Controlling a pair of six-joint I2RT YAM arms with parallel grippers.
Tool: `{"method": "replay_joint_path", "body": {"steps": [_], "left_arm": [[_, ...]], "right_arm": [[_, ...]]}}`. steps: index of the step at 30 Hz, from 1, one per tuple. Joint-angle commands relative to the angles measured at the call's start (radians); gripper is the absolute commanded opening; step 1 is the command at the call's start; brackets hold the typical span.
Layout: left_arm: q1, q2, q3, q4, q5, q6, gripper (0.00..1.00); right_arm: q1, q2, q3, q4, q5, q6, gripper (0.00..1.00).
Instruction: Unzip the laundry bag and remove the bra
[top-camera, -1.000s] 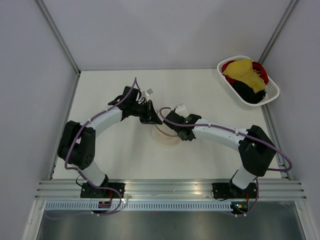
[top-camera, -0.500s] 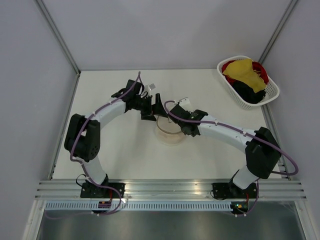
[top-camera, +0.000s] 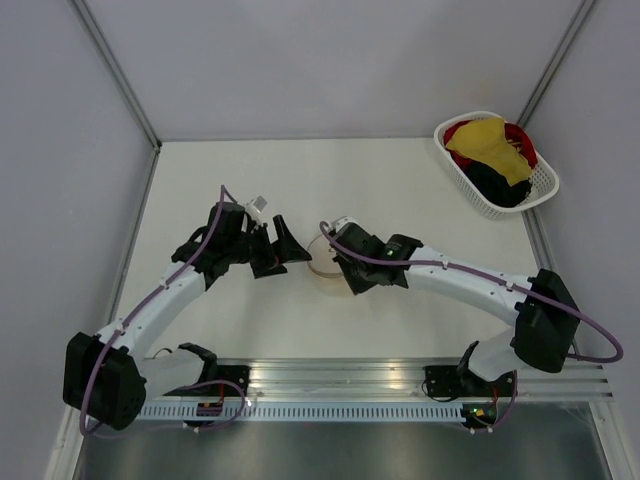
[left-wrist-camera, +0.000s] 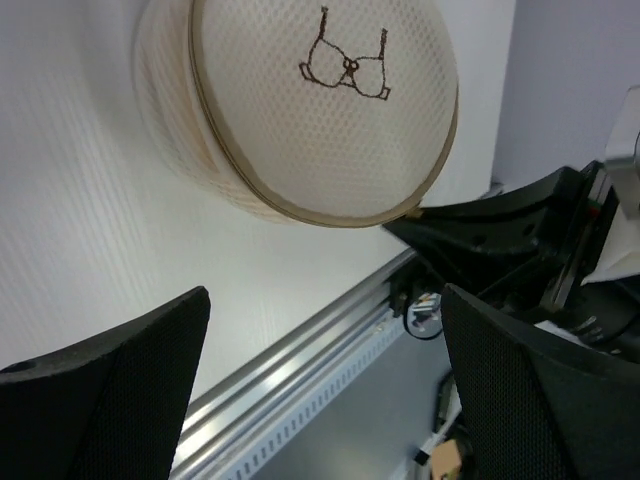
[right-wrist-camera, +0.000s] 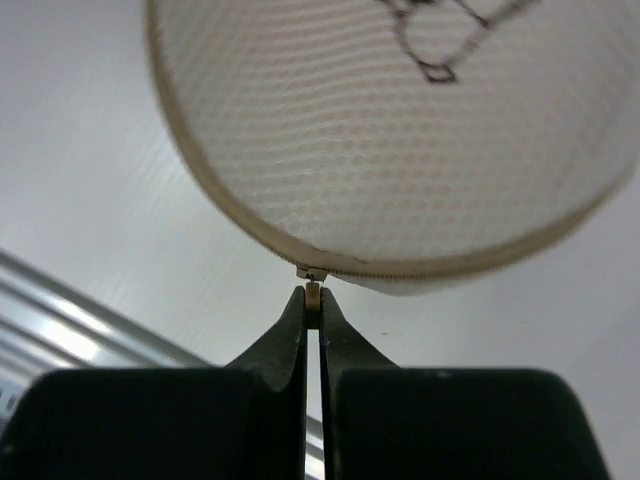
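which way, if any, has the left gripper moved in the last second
Yes. The left gripper has drawn back leftward and toward the near rail, off the laundry bag, jaws now open.

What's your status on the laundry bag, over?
Left gripper open, clear of laundry bag. Right gripper shut on zip pull at rim. Zip looks closed. Nothing blocking.

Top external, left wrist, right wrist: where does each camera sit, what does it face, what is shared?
Top external: overhead, behind, looking down on white table; both arms show.
Left wrist: on left arm, facing round white mesh laundry bag; open left hand shows.
Right wrist: on right arm, facing bag's rim; shut right hand pinches zip pull.
Shared: the bag.
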Motion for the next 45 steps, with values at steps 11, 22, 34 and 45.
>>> {"method": "replay_joint_path", "body": {"steps": [11,22,34,45], "left_arm": [[-0.049,-0.07,-0.127,0.176,0.06,-0.316,1.0],[-0.07,0.112,-0.136,0.253,0.077,-0.29,0.91],[-0.072,0.182,-0.116,0.354,0.075,-0.329,0.02],[-0.006,0.275,-0.041,0.322,0.051,-0.237,0.02]], "right_arm": [[0.121,0.049,0.018,0.228,-0.326,-0.008,0.0],[0.12,0.009,0.004,0.219,-0.237,-0.006,0.0],[0.12,-0.009,0.005,0.202,-0.229,-0.011,0.01],[0.121,-0.023,0.004,0.064,-0.154,-0.017,0.0]]}}
